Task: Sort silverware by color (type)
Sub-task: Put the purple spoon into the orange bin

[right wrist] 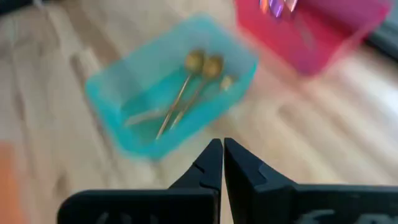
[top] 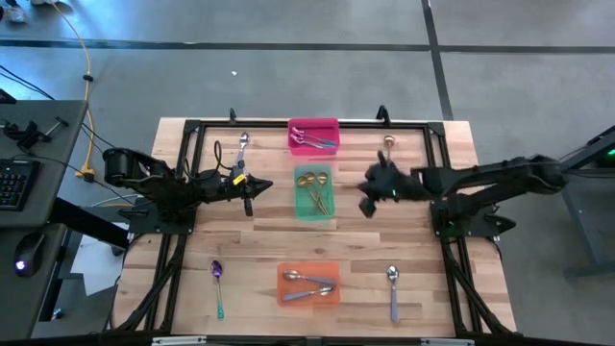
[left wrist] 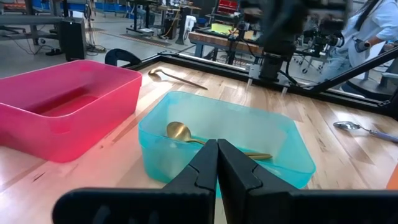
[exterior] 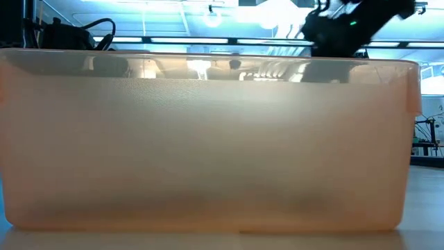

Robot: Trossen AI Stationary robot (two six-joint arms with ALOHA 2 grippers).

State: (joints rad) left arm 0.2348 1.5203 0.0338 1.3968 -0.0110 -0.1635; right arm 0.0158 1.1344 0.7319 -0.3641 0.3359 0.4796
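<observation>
In the high view my left gripper [top: 248, 199] hovers shut just left of the green bin [top: 314, 192]; my right gripper [top: 366, 199] hovers shut just right of it. The bin holds gold spoons [right wrist: 186, 90]. Iridescent purple utensils [top: 317, 137] lie in the pink bin [top: 313, 125], and silver spoons [top: 309, 284] in the orange bin [top: 308, 300]. Loose on the table lie a silver spoon [top: 243, 146], a gold spoon [top: 389, 144], a purple spoon with a teal handle [top: 217, 284] and a silver spoon with a lavender handle [top: 392, 288]. Both wrist views show closed fingers, left [left wrist: 217, 158] and right [right wrist: 222, 155].
A black frame [top: 307, 123] runs around the wooden table. The orange bin's wall [exterior: 208, 146] fills the low view, with my right arm [exterior: 343, 21] above it. A desk with a keyboard [top: 14, 183] stands left of the table. A person [left wrist: 373, 25] shows beyond the far side.
</observation>
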